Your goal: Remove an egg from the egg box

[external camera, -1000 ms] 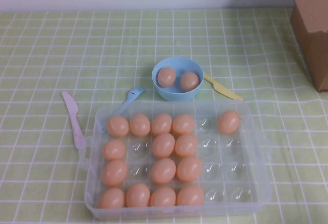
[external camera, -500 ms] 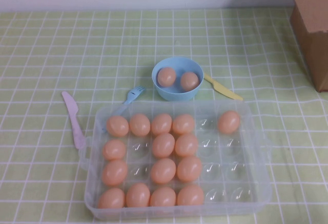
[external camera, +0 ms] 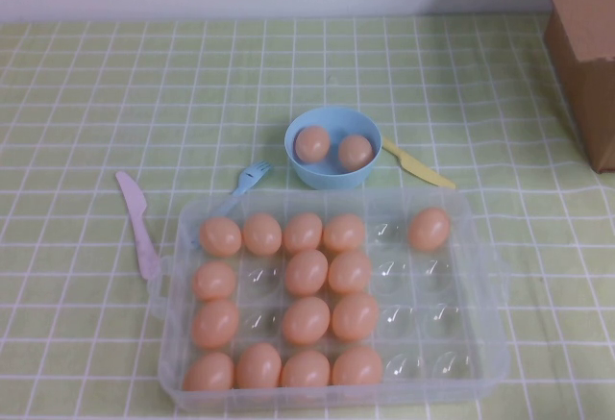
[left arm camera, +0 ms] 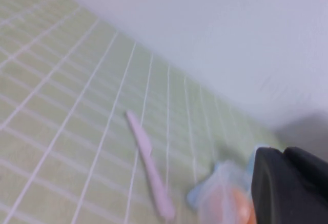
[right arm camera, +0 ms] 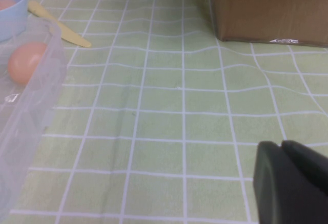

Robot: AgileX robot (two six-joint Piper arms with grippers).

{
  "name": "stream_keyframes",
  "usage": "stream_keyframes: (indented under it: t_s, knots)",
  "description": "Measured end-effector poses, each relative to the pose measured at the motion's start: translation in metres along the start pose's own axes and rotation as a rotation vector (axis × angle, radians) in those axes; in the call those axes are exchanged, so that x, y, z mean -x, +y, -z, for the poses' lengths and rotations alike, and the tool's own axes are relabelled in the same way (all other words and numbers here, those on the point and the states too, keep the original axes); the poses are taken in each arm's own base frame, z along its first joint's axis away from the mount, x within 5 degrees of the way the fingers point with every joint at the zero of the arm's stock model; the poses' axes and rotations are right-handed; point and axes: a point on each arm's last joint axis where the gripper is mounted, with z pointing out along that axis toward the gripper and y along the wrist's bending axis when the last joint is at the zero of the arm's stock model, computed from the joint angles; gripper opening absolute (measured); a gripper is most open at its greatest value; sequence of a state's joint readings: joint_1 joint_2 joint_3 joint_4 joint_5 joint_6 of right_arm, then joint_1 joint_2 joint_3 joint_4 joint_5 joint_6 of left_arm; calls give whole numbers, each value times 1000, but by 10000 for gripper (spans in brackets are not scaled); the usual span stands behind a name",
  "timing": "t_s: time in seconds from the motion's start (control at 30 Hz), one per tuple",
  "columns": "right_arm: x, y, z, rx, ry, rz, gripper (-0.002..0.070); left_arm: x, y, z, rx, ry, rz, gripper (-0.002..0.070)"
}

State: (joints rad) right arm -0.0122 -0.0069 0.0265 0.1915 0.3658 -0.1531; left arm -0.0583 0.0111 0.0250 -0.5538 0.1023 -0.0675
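- The egg box [external camera: 485, 276] sat at the bench's near centre, the lone egg [external camera: 429, 229] in its far-right cup.
- The left pincer [left arm camera: 292, 183] and right pincer [right arm camera: 292, 180] hung off to either side; both were shut.
- A straight-down approach on that isolated egg looked cleanest.

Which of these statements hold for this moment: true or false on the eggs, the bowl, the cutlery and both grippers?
1. The light blue bowl holds two eggs. True.
2. Every cup of the egg box is filled. False: several hollows on its right side are bare, with one lone egg in the far right corner.
3. The pink knife lies left of the egg box. True.
4. The yellow knife lies inside the bowl. False: it lies on the cloth to the bowl's right.
5. The left gripper holds an egg. False: neither it nor the right gripper, off the box's right side, carries anything.
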Motion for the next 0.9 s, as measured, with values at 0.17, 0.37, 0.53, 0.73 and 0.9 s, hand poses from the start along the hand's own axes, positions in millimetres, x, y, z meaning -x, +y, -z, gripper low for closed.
stream_keyframes:
  t_s: [0.17, 0.37, 0.53, 0.73, 0.9]
  knots:
    - [0, 0, 0, 0, 0, 0, -17, 9, -1, 0, -9, -102, 45, -5]
    - [0, 0, 0, 0, 0, 0, -17, 8, -3, 1, -16, -56, 79, -5]
    - [0, 0, 0, 0, 0, 0, -17, 24, -32, 1, -42, 191, -122, -5]
    - [0, 0, 0, 0, 0, 0, -17, 56, -64, -17, -32, 493, -345, -5]
    - [0, 0, 0, 0, 0, 0, -17, 73, -78, -52, -25, 748, -447, -5]
